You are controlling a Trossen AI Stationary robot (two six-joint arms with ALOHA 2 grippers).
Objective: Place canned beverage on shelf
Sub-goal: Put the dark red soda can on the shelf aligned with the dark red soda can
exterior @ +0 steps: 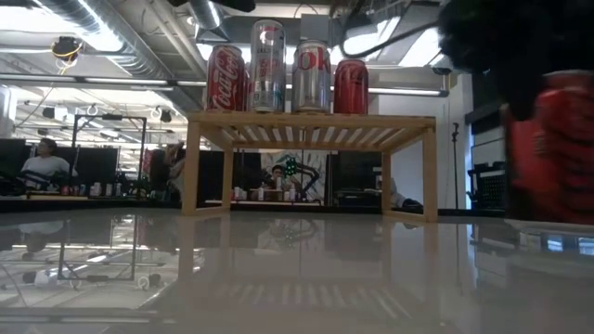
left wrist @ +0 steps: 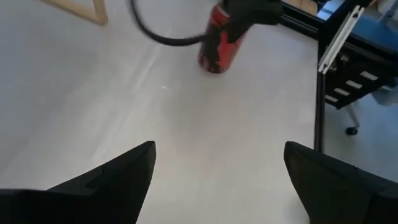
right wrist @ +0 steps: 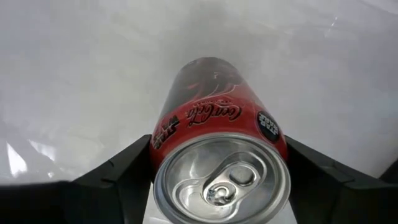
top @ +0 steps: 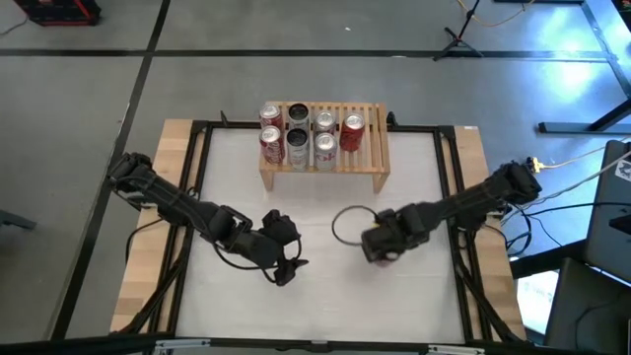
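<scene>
From where I stand the right gripper (right wrist: 221, 180) is opening its fingers at the sides of the red cola can (right wrist: 219, 149), standing upright on the white table (top: 325, 296) well in front of the shelf (top: 367, 158). It ought to lift straight up before swinging over (the left gripper (top: 286, 268) waits nearby, fingers spread). The rack's right end looks free; seven cans (top: 298, 136) crowd the rest.

2 black jointed arms with black looping cables, each end effector (top: 286, 272) having 2 dark wedge-shaped fingers (left wrist: 118, 180).
</scene>
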